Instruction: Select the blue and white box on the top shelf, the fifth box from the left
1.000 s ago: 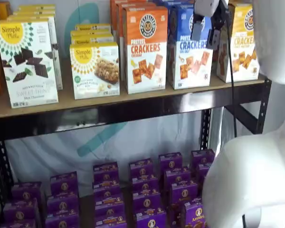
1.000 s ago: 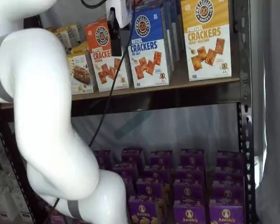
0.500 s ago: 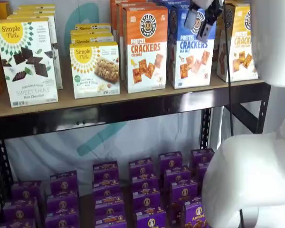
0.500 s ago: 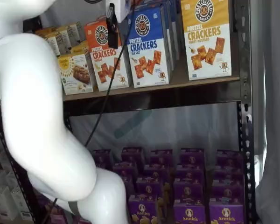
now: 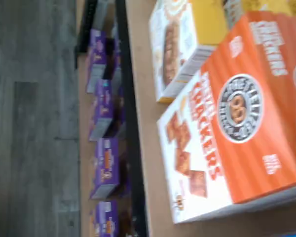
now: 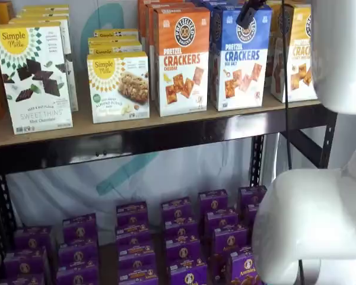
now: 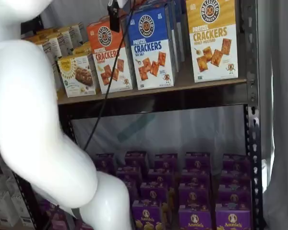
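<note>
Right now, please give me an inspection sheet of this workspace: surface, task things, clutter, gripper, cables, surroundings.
Surface: top shelf, light board with black front rail.
Job's things: blue and white box upright at the front edge, untouched.
Clutter: orange cheddar box beside it; yellow-topped box; purple boxes below.
Grippers: gripper, black fingers above the blue box; gap not visible; holds nothing.
Cables: black cable hanging.
Surroundings: grey wood floor.

An orange cheddar cracker box (image 6: pixel 180 59) stands upright between a yellow-topped almond flour bar box (image 6: pixel 118 86) and a blue sea salt cracker box, with a white mint chocolate Sweet Thins box (image 6: pixel 34 77) further along and small purple boxes (image 6: pixel 181 237) in rows on the level below.
</note>
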Robot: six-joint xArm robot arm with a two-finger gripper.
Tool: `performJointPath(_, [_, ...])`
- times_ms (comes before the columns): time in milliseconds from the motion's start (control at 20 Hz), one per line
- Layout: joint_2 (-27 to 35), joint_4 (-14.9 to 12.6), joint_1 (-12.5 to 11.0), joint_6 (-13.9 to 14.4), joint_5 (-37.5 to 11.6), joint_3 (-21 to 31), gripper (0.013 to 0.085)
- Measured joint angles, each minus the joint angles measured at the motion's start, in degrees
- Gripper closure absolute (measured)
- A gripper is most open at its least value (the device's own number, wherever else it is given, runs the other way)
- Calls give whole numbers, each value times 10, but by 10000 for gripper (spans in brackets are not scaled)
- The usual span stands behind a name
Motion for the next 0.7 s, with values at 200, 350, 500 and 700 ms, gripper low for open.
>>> performJointPath(200, [13,-21,11,0,-22,-18,130])
performJointPath(350, [29,-35,17,-2,-39,-31,130])
performJointPath(500, [53,-52,23,-6,-46,-51,130])
performJointPath(700, [81,-72,29,-10,-43,-74,130])
